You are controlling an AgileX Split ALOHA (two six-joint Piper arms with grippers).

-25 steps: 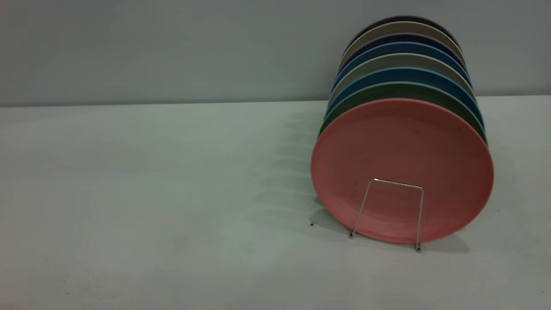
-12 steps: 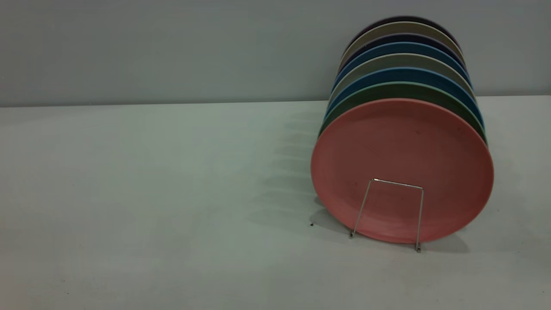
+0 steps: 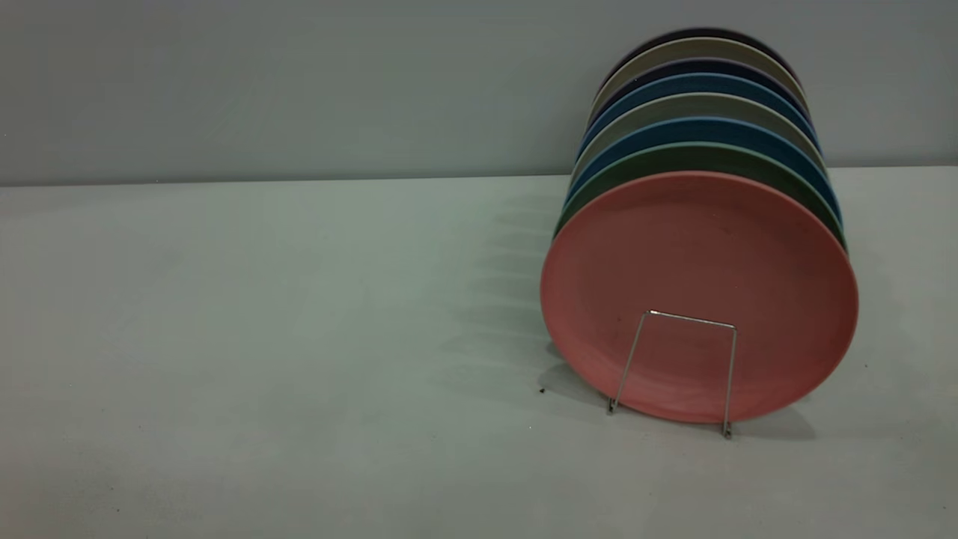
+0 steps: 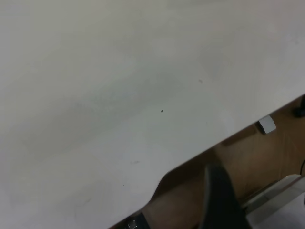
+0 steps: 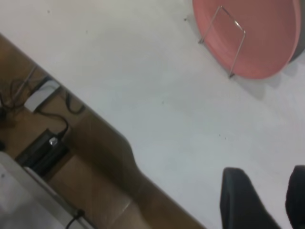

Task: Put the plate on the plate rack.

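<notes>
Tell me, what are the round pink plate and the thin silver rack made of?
The round salmon-pink plate looks like matte plastic: even colour, dull surface, no shine. The thin silver wire plate rack looks like bare metal: its slim bent loop glints. Neither material is certain from looks alone.

Exterior view looks down on the table (image 3: 299, 337) at a slant; both wrist views look down on it.

From my station I saw a pale, matte table (image 3: 262, 337) that ran back to a plain grey wall (image 3: 299, 82). Soft light fell from the right and threw faint banded shadows leftward across the tabletop. Past the table's near edge lay a brown wooden floor (image 5: 95, 157), where a white power adapter (image 5: 40, 95), a black box (image 5: 45, 150) and cables rested.
</notes>
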